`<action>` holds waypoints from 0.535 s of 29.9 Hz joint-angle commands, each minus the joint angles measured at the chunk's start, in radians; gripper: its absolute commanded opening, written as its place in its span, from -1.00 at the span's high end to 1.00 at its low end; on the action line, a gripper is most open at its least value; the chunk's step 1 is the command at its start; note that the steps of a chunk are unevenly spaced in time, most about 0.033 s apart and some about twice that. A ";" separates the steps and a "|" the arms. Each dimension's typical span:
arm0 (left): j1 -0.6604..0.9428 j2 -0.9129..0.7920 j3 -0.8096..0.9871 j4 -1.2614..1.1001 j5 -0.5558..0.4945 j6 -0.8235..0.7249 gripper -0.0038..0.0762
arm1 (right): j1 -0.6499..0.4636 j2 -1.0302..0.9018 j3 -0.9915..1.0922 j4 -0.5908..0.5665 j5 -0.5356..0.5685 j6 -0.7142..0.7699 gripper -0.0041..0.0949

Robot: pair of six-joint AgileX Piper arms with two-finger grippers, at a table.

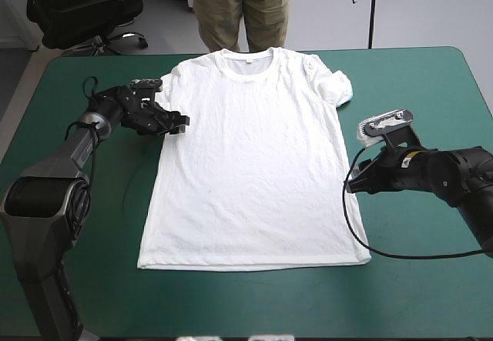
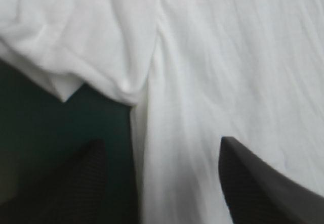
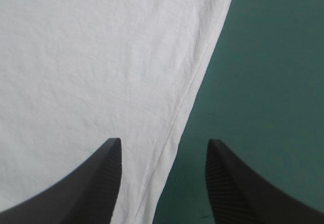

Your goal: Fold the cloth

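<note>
**Soft white cloth on a dull teal-green cover**
The T-shirt (image 1: 246, 164) reads as thin, soft cloth, matt and finely creased all over. Its collar (image 1: 245, 58), toward the table's far edge, is a thicker band, and a stitched seam runs along the side edge nearest the table's right edge. Under it the table (image 1: 416, 95) wears a smooth teal-green cover, flat in finish with hardly any shine. On the right gripper (image 3: 163, 140) the black fingers (image 3: 96, 188) show a fine dotted grain, matt like rubber or plastic, and the left gripper (image 2: 162, 139) shows the same grainy, dull black.
</note>
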 commanded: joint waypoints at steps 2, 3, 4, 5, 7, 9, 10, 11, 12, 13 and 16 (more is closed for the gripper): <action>-0.036 -0.012 -0.019 0.002 -0.011 0.002 0.12 | -0.006 -0.017 -0.033 0.003 -0.063 0.013 0.08; -0.038 -0.009 -0.019 0.010 -0.011 0.002 0.30 | -0.006 -0.017 -0.033 0.003 -0.074 0.034 0.11; -0.038 -0.007 -0.019 0.014 -0.005 0.002 0.52 | -0.006 -0.017 -0.033 0.000 -0.089 0.053 0.14; -0.038 -0.007 -0.017 0.016 -0.003 0.002 0.69 | -0.006 -0.012 -0.033 -0.001 -0.102 0.056 0.16; -0.038 -0.007 -0.017 0.021 -0.003 0.018 0.93 | -0.008 0.005 -0.040 -0.014 -0.129 0.083 0.17; -0.038 -0.007 -0.017 0.022 -0.003 0.024 0.95 | -0.017 0.041 -0.063 -0.046 -0.143 0.111 0.17; -0.038 -0.007 -0.017 0.030 -0.003 0.024 0.95 | -0.030 0.071 -0.084 -0.050 -0.148 0.113 0.17; -0.038 -0.007 -0.017 0.031 -0.003 0.024 0.95 | -0.044 0.106 -0.112 -0.050 -0.142 0.100 0.14; -0.038 -0.007 -0.017 0.034 0.000 0.024 0.95 | -0.055 0.139 -0.147 -0.050 -0.130 0.082 0.08; -0.038 -0.009 -0.017 0.034 0.003 0.024 0.95 | -0.065 0.183 -0.185 -0.050 -0.115 0.054 -0.02; -0.038 -0.009 -0.017 0.034 0.017 0.024 0.95 | -0.077 0.321 -0.300 -0.046 -0.090 0.018 -0.37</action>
